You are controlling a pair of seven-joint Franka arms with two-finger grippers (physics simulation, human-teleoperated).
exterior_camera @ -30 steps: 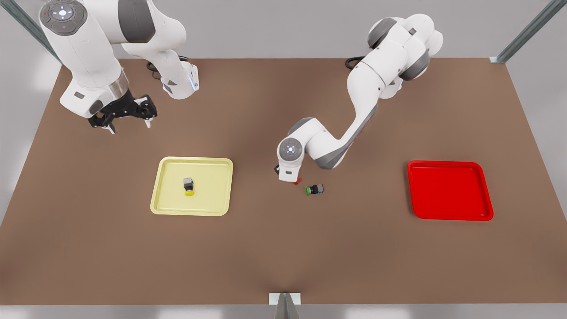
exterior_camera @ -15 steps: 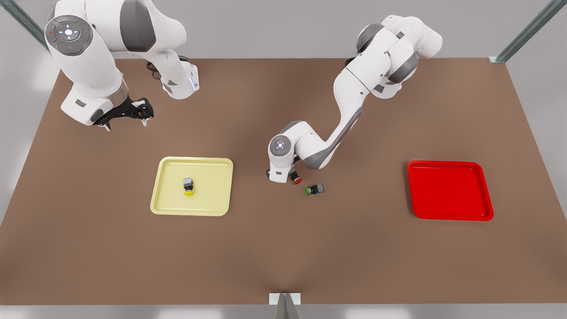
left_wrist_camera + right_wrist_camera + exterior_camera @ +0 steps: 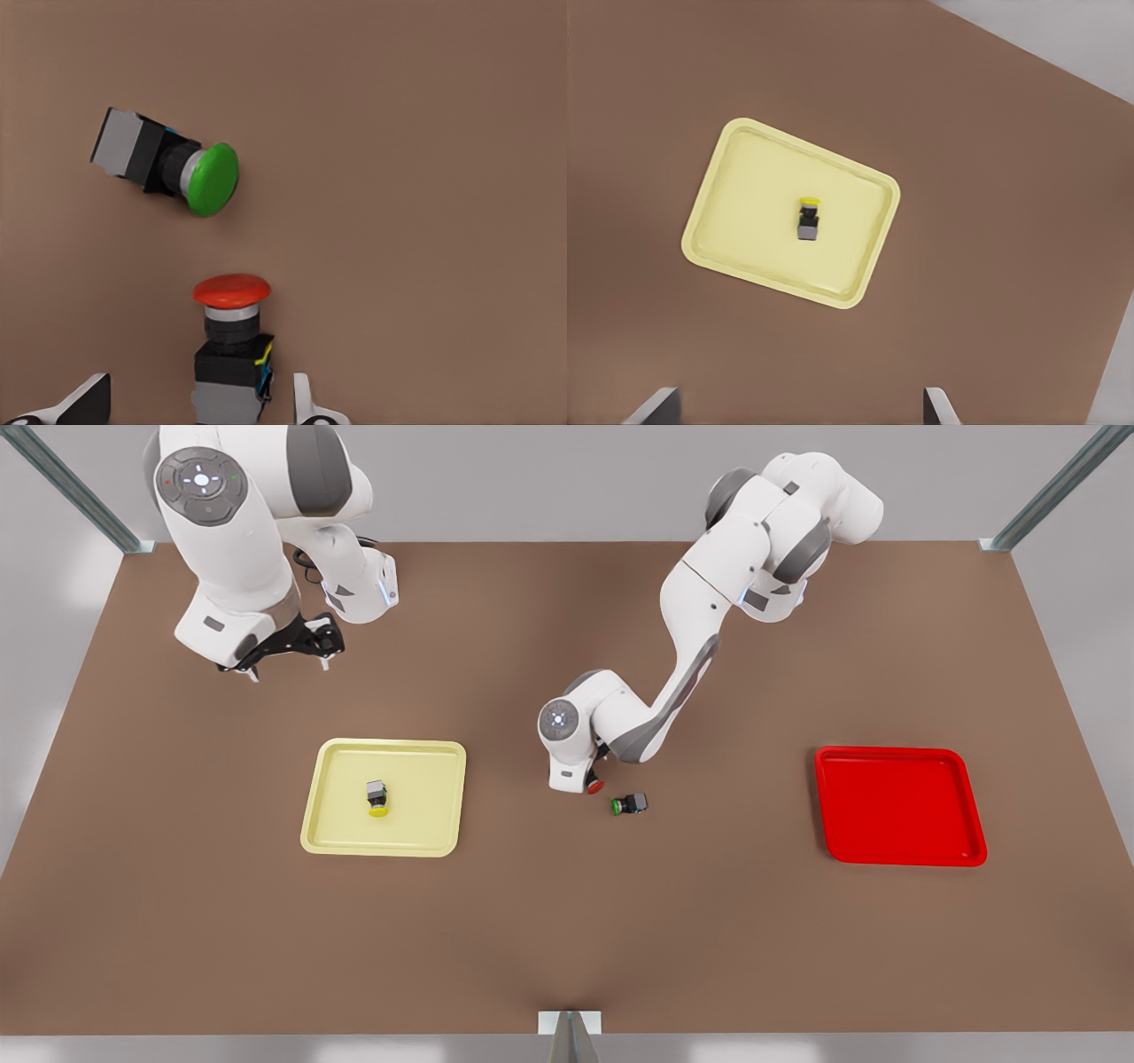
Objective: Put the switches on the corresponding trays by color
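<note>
The red switch lay on the brown table near its middle, cap toward the green switch just beside it. You had the left gripper low over it, fingers spread on either side of its body (not pinching). The red tray sat well apart at the front view's right. The yellow switch rested inside the yellow tray. Your right gripper hung spread, well above the table beyond that tray.
</note>
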